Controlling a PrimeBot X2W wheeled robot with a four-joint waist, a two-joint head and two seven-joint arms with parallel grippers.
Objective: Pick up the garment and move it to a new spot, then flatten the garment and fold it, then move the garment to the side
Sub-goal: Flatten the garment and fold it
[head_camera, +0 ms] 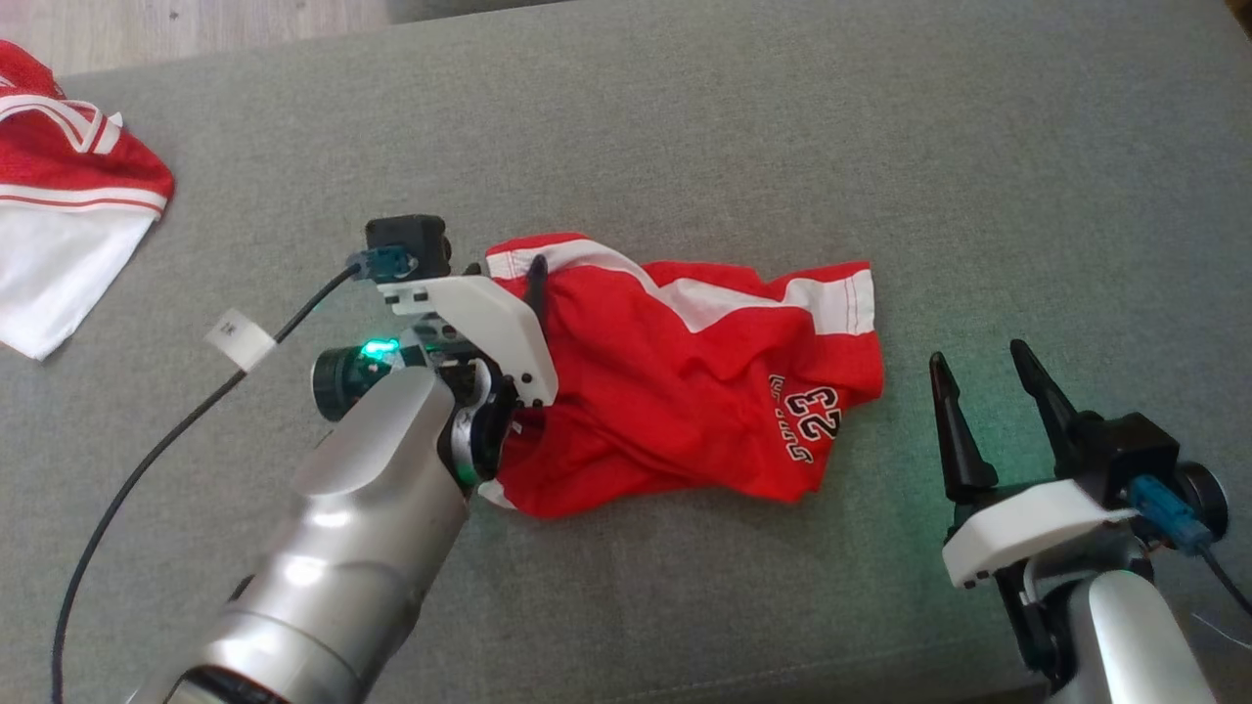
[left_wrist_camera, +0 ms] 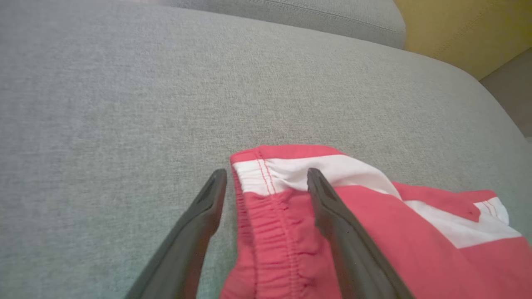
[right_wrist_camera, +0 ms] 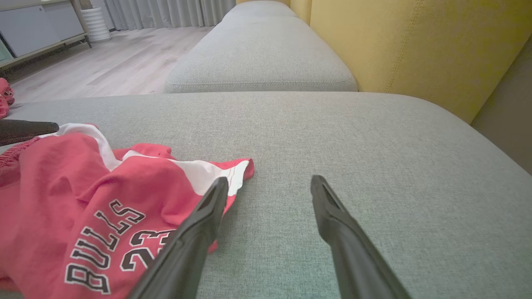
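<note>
As the grey seat cushion point(head_camera: 685, 117) is carrying everything here, I am entering it first.

Garment point(head_camera: 685, 391): red shorts, lying crumpled near the middle of the cushion and sprawling from 9 towards 3 o'clock in the head view. I am judging it light, limp and a little slick, and I am expecting it to sag and bunch on lifting. So I am favouring the gathered waistband point(left_wrist_camera: 270, 241) at its 9 o'clock end, where the cloth is looking thickest. It is showing white side bands point(head_camera: 704, 298) and black-and-white lettering point(right_wrist_camera: 108, 245) reading BULLS 23.

My left gripper point(left_wrist_camera: 267, 174): spread wide and straddling that waistband, one finger point(left_wrist_camera: 345, 232) lying over the cloth, the other over bare cushion, clasping nothing.

My right gripper point(head_camera: 978, 352): spread and empty, hovering just beside the hem at 3 o'clock.
</note>
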